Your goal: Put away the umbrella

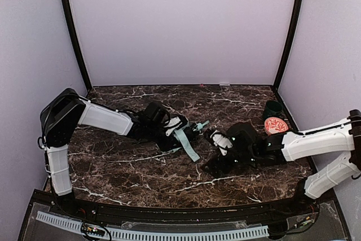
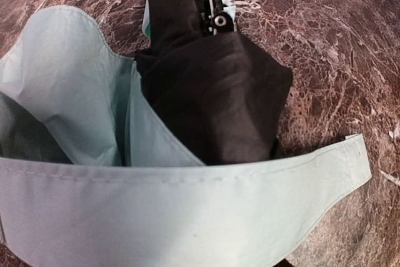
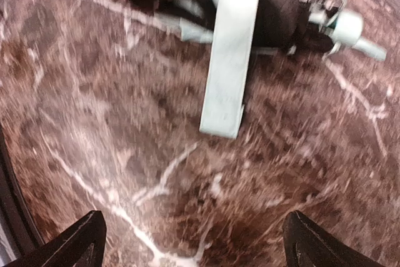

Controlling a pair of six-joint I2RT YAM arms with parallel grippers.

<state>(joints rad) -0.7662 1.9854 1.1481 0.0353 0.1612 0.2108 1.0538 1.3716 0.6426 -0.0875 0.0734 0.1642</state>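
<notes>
The folded umbrella point(image 1: 181, 130) lies on the marble table point(image 1: 130, 167), its mint handle point(image 1: 202, 124) pointing right. My left gripper point(image 1: 171, 127) is shut around the bundle. In the left wrist view the black fabric point(image 2: 212, 92) and a wide mint strap point(image 2: 187, 211) fill the frame and hide my fingers. The strap point(image 1: 189, 145) hangs loose toward the front, its free end point(image 3: 225, 110) flat on the table. My right gripper point(image 1: 212, 137) is open just right of the handle, touching nothing. In the right wrist view it point(image 3: 197, 242) has only bare marble between its fingertips point(image 3: 94, 236), and the handle point(image 3: 347, 26) shows at the top right.
A dark green cup point(image 1: 273, 108) and an orange-and-white patterned bowl point(image 1: 275, 125) stand at the back right, close behind my right arm. White walls enclose the table on three sides.
</notes>
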